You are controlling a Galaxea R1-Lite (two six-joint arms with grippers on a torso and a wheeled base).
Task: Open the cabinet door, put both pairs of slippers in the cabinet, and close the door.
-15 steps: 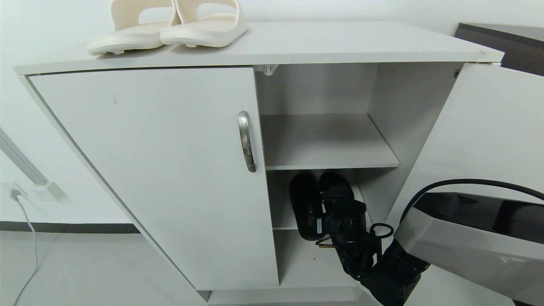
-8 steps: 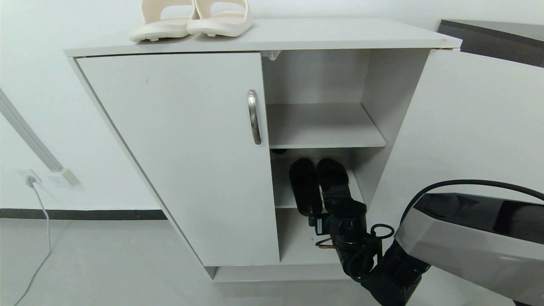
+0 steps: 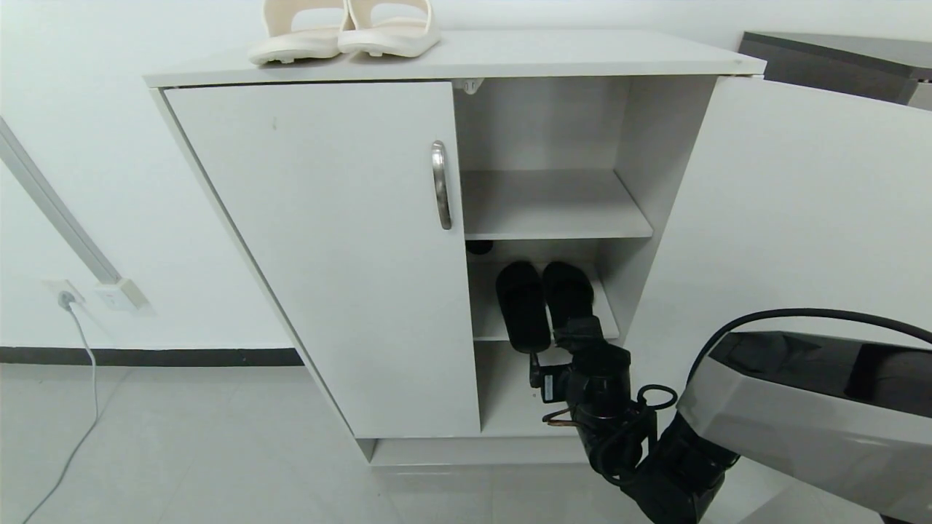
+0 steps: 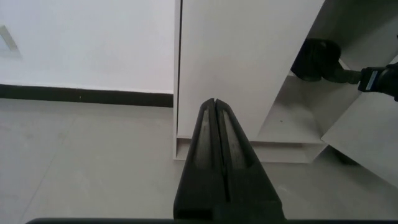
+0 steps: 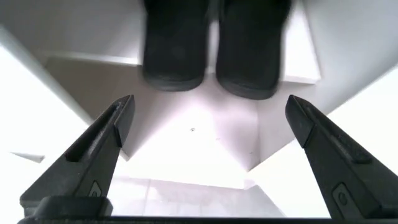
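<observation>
A white cabinet (image 3: 451,62) stands with its left door (image 3: 328,255) closed and its right door (image 3: 786,211) swung open. The black slippers (image 3: 542,302) lie side by side on the middle shelf, heels at its front edge. The cream slippers (image 3: 346,33) rest on the cabinet top at the left. My right gripper (image 5: 209,102) is open just in front of the black slippers (image 5: 214,43), not touching them; its arm (image 3: 597,393) sits low before the open compartment. My left gripper (image 4: 214,102) is shut on nothing, low over the floor facing the cabinet base.
The upper shelf (image 3: 553,207) and bottom compartment (image 3: 510,400) hold nothing. A wall socket (image 3: 65,298) with a grey cable (image 3: 84,386) is at the left. Dark furniture (image 3: 823,58) stands behind the open door. Tiled floor (image 3: 182,451) lies free at the front left.
The head camera has backed away from the cabinet, so the whole picture shifted. My right gripper has drawn back off the black slippers, which stay on the middle shelf.
</observation>
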